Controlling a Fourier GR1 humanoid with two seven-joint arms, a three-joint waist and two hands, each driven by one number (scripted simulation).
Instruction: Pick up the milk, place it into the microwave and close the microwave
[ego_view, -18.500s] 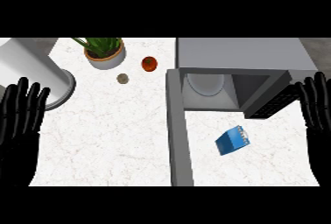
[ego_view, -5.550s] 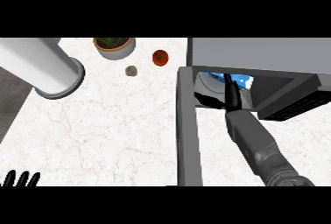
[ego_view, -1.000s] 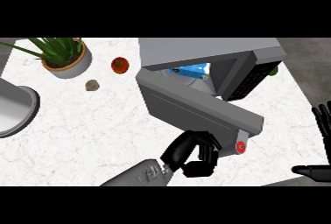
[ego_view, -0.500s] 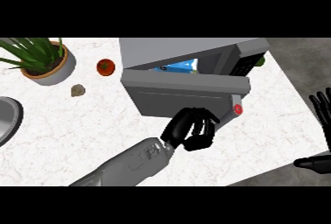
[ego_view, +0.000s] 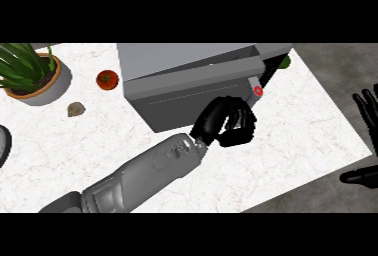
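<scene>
Head view: a grey microwave (ego_view: 199, 75) sits on the white marbled tabletop (ego_view: 295, 145), seen steeply from above and turned at an angle. Its grey door (ego_view: 188, 97) lies nearly flat against the front of the microwave, with only a thin dark gap showing along its top edge, and a small red button (ego_view: 258, 91) shows at the door's right end. The milk cannot be seen; the inside of the microwave is hidden behind the door. The left robot hand (ego_view: 227, 122) comes in on a long grey forearm (ego_view: 140, 172) from the lower left and rests against the lower right part of the microwave door, its black fingers curled inward and holding nothing. The right robot hand (ego_view: 367, 110) shows at the right edge, well apart from the microwave and past the tabletop's edge, fingers straight and spread, at rest. Left of the microwave, just beside it, stands a small red round thing (ego_view: 108, 79). Farther left of the microwave a green plant grows in a light grey pot (ego_view: 33, 75) with an orange-brown rim, and a small brownish lump (ego_view: 75, 109) lies below and left of the red thing.
</scene>
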